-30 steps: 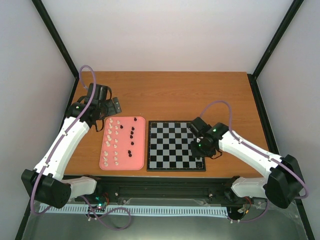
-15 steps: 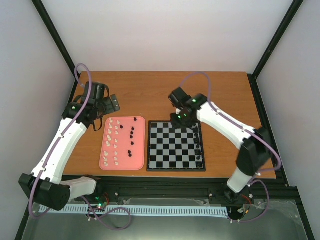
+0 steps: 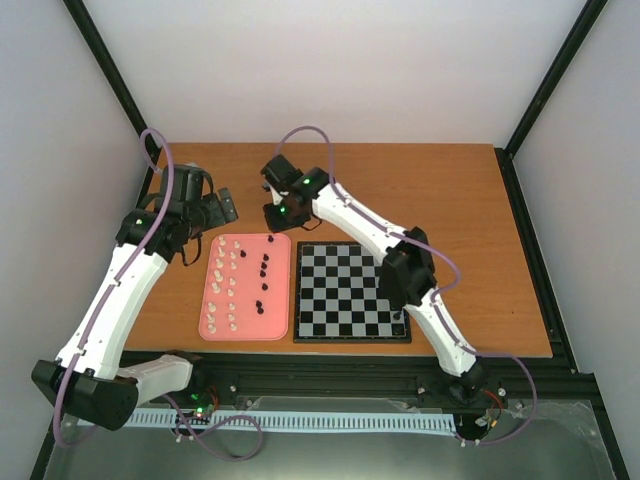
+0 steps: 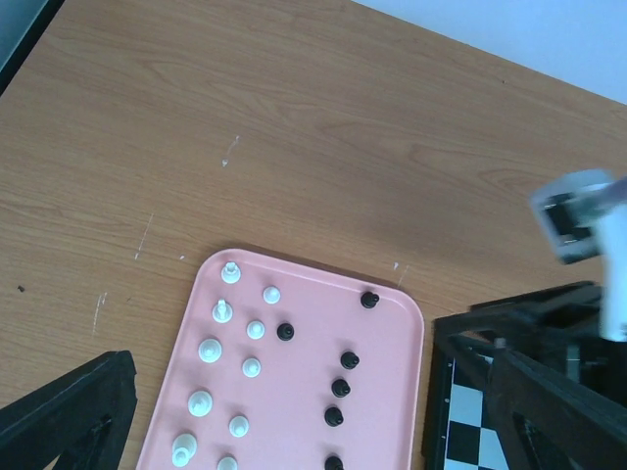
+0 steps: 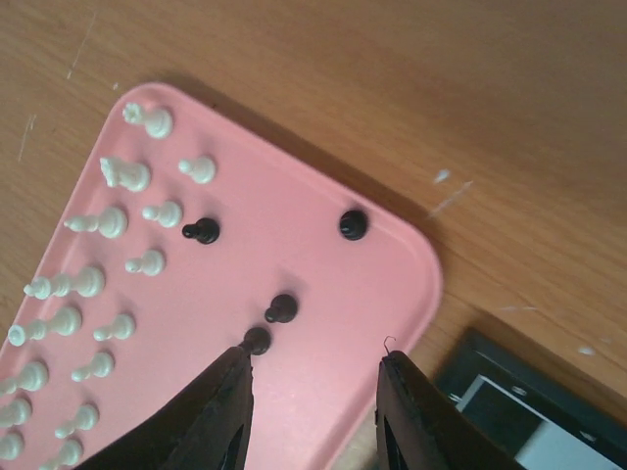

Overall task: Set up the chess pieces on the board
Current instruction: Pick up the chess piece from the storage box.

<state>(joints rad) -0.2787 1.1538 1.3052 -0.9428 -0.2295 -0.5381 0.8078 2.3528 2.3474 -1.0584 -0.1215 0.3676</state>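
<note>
The checkered board [image 3: 345,290] lies right of a pink tray [image 3: 279,292]. White pieces [image 3: 228,285] fill the tray's left side and black pieces [image 3: 264,264] stand on its right side. A black piece [image 3: 400,317] stands at the board's right edge; my right arm hides others there. My right gripper [image 3: 280,214] is open and empty above the tray's far right corner. In the right wrist view it [image 5: 315,362] hangs over bare tray [image 5: 323,264], a black piece [image 5: 257,340] by its left fingertip. My left gripper [image 3: 207,206] is open above the tray's far left corner; the left wrist view [image 4: 309,392] shows it empty.
Bare wooden table [image 3: 400,190] stretches behind the tray and board. My right arm's elbow [image 3: 405,268] hangs over the board's right side. The board's corner [image 4: 460,392] shows beside the tray [image 4: 304,294] in the left wrist view. Black frame posts stand at the table's sides.
My right arm has swung from the board's right edge, across the board, to the tray's far right corner. My left gripper has drifted slightly back and left.
</note>
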